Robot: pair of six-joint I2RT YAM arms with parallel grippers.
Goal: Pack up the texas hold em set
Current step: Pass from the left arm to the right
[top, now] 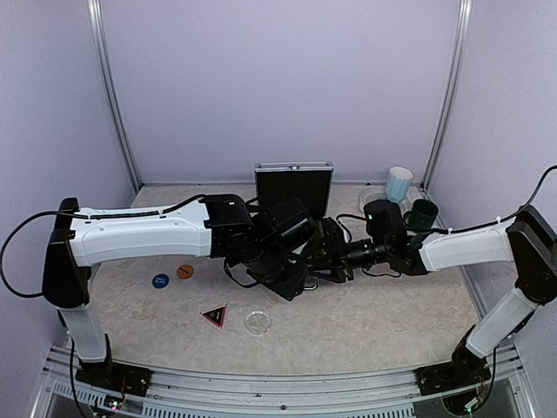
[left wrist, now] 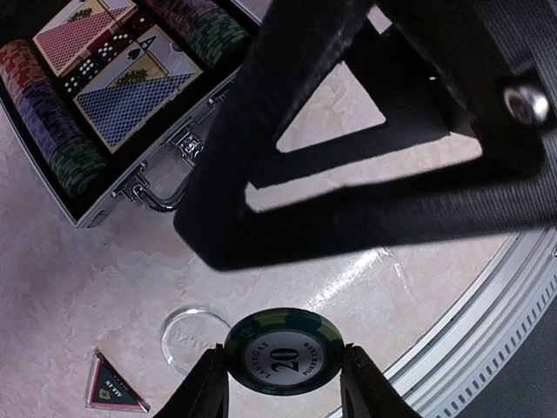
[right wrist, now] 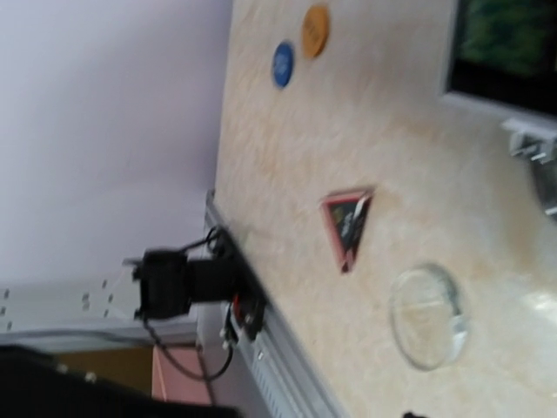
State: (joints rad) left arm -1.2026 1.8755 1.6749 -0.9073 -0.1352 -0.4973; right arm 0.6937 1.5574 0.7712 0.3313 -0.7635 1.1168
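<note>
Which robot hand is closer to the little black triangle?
Left. The left gripper, pinching a green chip, hangs a little to the right of the triangle. The right gripper sits farther right, beyond the left one, by the open case.

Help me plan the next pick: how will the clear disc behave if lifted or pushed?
The clear disc lies flat on the table, so its low rim is probably hard to pinch. It looks smooth and glossy, so it is likely slippery. Pushed, it would probably slide rather than roll.

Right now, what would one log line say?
left pincer: shut on green chip | right pincer: unclear | case: open | triangle, clear disc, blue disc, orange disc: loose on table
</note>
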